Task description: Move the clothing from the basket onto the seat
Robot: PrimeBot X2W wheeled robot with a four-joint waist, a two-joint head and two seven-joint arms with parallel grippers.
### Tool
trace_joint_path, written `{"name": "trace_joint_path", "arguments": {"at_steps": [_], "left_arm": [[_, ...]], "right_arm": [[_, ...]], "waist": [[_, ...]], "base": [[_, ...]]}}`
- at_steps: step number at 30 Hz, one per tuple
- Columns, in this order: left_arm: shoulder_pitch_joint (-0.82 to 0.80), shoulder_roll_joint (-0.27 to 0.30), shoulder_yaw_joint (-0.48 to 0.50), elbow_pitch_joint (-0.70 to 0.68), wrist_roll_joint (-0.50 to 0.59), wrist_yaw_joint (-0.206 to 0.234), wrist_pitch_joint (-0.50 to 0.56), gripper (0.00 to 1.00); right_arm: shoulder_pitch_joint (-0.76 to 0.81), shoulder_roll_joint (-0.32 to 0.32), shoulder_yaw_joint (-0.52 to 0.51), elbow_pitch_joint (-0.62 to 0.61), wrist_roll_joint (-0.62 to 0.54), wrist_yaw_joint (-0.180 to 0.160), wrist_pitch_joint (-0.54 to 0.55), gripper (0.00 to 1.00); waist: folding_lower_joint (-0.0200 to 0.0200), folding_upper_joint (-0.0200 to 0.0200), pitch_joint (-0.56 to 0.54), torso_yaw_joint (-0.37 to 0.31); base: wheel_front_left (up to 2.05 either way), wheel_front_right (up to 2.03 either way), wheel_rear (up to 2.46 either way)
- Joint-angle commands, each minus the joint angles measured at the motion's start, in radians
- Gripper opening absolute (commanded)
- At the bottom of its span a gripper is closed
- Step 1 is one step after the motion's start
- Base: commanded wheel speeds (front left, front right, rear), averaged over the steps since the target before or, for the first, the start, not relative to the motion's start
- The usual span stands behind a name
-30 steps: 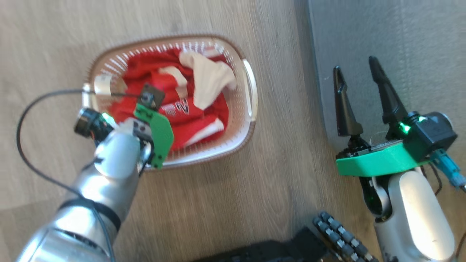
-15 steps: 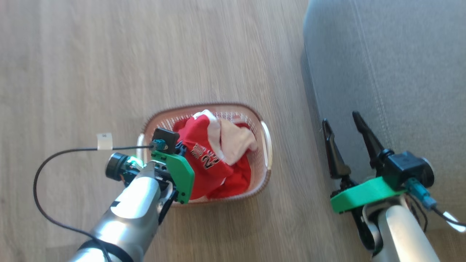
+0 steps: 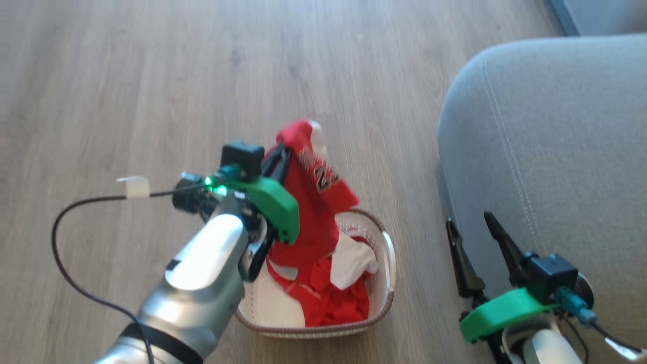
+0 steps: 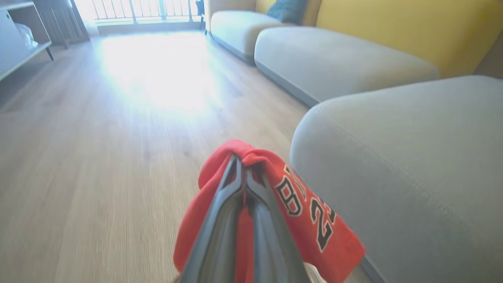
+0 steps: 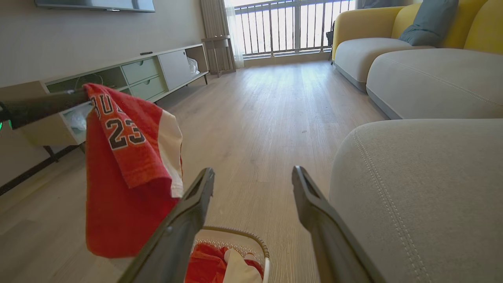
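Note:
My left gripper [image 3: 284, 151] is shut on the top fold of the red jersey [image 3: 316, 202] with number 23, holding it up above the cream basket [image 3: 388, 253]. The jersey [image 4: 314, 220] drapes over the shut left gripper [image 4: 240, 167], and its lower end hangs free above the basket. More red and white clothing [image 3: 328, 298] lies in the basket [image 5: 251, 236]. The grey seat [image 3: 556, 151] stands to the right of the basket. My right gripper [image 3: 469, 220] hangs open at the seat's edge, with nothing in the right gripper [image 5: 253, 171]; the jersey [image 5: 122, 177] hangs to its left.
The basket stands on a wooden floor [image 3: 151, 76]. A black cable with a white tag [image 3: 136, 186] loops from the left wrist. A low cabinet [image 5: 137, 74] lines the far wall. Further grey cushions [image 4: 334, 59] with a yellow back [image 4: 393, 27] lie beyond the seat.
The left gripper has risen out of the basket with the jersey, which now hangs above the rim. The head camera has shifted. The right gripper stays open.

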Motion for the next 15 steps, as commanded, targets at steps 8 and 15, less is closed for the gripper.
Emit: {"name": "trace_joint_path", "arguments": {"at_steps": [8, 15], "left_arm": [[0.003, 0.014, 0.214, -0.291, 0.118, 0.002, -0.014, 0.00], [0.017, 0.014, 0.279, -0.430, 0.137, 0.007, -0.014, 0.00]], "right_arm": [[0.037, -0.002, 0.011, -0.052, 0.019, 0.007, -0.006, 1.00], [0.084, -0.002, -0.002, -0.060, 0.017, 0.007, -0.006, 1.00]], "waist": [[0.0001, 0.0000, -0.079, 0.032], [0.0001, 0.0000, -0.103, 0.043]], "base": [[0.00, 0.00, 0.00], [0.00, 0.00, 0.00]]}}
